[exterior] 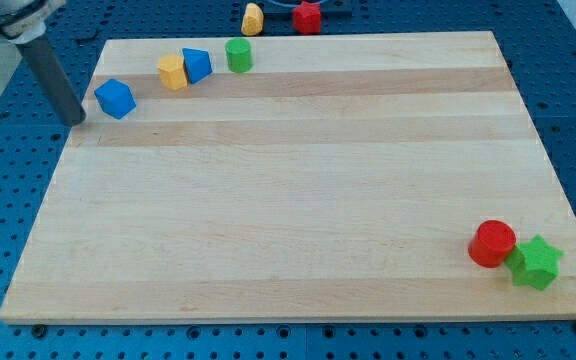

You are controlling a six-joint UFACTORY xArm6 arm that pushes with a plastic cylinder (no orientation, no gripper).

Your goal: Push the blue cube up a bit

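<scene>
The blue cube (115, 98) sits near the upper left corner of the wooden board (298, 200). My tip (75, 120) is at the board's left edge, just left of and slightly below the blue cube, with a small gap between them. The rod slants up to the view's top left.
A yellow block (173, 72), a blue triangular block (197, 65) and a green cylinder (238, 54) lie along the top edge. A yellow block (253, 18) and a red block (308, 17) lie off the board at the top. A red cylinder (492, 243) and green star (535, 262) sit at the lower right.
</scene>
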